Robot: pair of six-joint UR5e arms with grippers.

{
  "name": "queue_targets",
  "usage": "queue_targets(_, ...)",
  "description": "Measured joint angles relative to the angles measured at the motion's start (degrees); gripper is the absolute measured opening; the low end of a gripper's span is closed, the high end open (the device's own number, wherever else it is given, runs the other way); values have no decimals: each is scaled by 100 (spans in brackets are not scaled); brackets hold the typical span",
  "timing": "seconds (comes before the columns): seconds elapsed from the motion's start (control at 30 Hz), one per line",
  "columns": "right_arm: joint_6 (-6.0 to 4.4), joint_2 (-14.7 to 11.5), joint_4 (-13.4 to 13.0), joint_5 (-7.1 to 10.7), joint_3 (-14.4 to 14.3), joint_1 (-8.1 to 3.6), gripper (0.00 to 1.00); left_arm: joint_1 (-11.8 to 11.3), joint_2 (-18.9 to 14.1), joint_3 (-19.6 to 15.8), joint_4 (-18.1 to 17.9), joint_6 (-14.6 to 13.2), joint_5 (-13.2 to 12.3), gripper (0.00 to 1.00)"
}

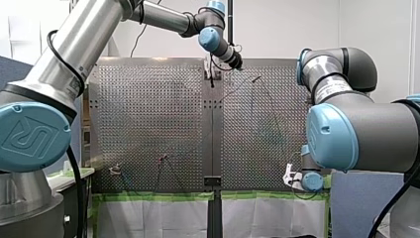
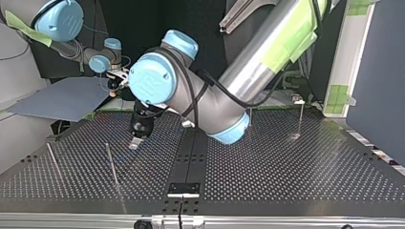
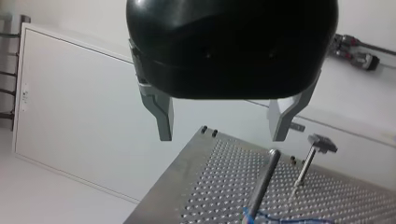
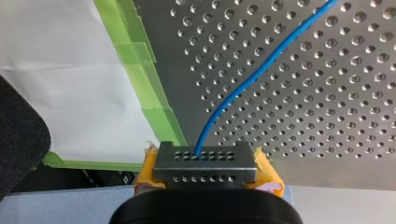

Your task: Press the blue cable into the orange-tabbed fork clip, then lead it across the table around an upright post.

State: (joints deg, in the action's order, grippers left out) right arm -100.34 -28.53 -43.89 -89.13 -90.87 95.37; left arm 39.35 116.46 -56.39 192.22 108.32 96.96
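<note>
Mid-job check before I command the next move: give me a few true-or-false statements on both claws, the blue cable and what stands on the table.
1. The blue cable runs into my right claw. True.
2. My left claw is shut on the cable. False: it is open, with nothing between its fingers.
3. My right claw sits beside green tape at the edge of the table. True.
4. Nothing stands upright on the table. False: a post stands ahead of my left claw, with blue cable at its foot.
</note>
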Motion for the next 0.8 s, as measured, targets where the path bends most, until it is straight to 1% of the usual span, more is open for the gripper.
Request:
queue_targets(0.07,-2,0,1,0,6,0,0,-19,1,8,-51,-108,-23,100)
queue_targets(0.2,-4,0,10,0,17,1,0,-55,2,11,-153,-324,-161,100)
queue_targets(0.37,-5,0,11,0,19,0,0,-65,2,8,-178,-372,-227,100)
queue_targets(0.47,-11,0,17,0,20,1,0,-66,2,8,-176,-341,-243,100)
queue_targets(0.57,-28,0,25,11,20,2,0,-67,2,6,-171,-243,-245,100)
queue_targets(0.67,-37,0,29,27,20,3,0,-67,2,-21,-152,-115,-161,100)
queue_targets(0.8,-39,0,35,34,20,9,0,-69,3,-143,-146,11,47,100)
